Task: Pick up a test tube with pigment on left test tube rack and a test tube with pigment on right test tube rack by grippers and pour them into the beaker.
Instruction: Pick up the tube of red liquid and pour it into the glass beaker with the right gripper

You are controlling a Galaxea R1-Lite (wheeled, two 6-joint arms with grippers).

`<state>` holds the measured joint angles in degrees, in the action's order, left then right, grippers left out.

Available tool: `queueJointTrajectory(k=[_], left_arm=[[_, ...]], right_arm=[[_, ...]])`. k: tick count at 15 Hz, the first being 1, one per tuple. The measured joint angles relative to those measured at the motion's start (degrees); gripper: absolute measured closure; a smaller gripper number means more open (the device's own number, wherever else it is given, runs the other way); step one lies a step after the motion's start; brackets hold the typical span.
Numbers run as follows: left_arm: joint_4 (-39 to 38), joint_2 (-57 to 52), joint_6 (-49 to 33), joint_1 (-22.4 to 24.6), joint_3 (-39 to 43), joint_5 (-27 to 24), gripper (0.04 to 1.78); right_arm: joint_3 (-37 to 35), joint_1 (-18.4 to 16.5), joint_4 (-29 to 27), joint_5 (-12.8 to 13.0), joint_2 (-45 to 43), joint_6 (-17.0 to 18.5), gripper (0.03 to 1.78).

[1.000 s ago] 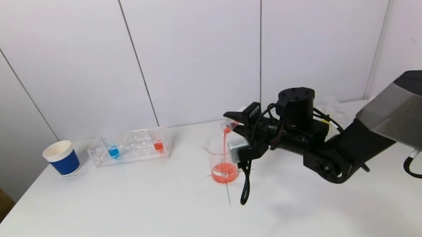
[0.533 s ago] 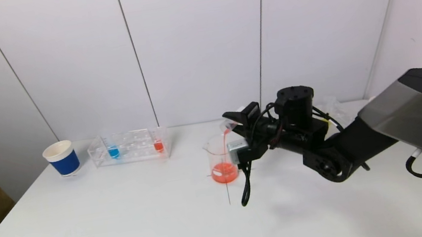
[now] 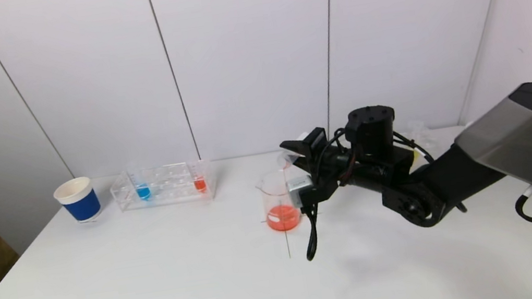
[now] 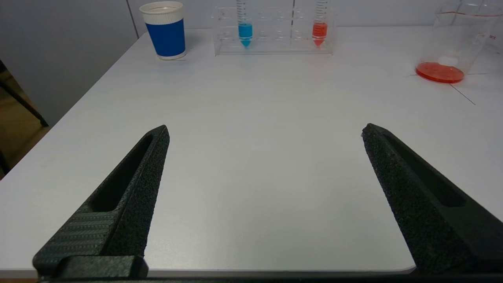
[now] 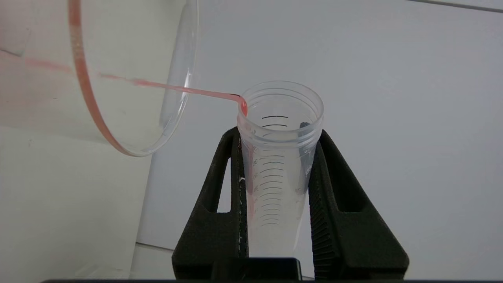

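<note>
My right gripper is shut on a clear test tube, tipped with its mouth over the beaker. In the right wrist view the tube sits between the fingers and is almost empty. Only a thin red thread runs from its lip into the beaker. Red pigment pools in the beaker's bottom. The left rack holds a blue tube and a red tube. My left gripper is open over the near table edge, empty.
A blue paper cup stands left of the left rack. The right rack is mostly hidden behind my right arm. A black cable hangs from the right wrist beside the beaker. The white table ends at the wall behind.
The red stream from the tube into the beaker has thinned to a trickle, and the tube's mouth has lost most of its red. The right arm has barely shifted.
</note>
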<state>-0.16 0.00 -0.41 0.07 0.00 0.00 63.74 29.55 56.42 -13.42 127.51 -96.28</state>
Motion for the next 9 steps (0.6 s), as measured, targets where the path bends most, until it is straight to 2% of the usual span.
queueJointTrajectory(k=[9], left_arm=[[0.0, 0.0, 0.0, 0.0, 0.0, 0.0, 0.1]], right_arm=[[0.2, 0.0, -1.4, 1.1, -0.6, -2.5, 1.31]])
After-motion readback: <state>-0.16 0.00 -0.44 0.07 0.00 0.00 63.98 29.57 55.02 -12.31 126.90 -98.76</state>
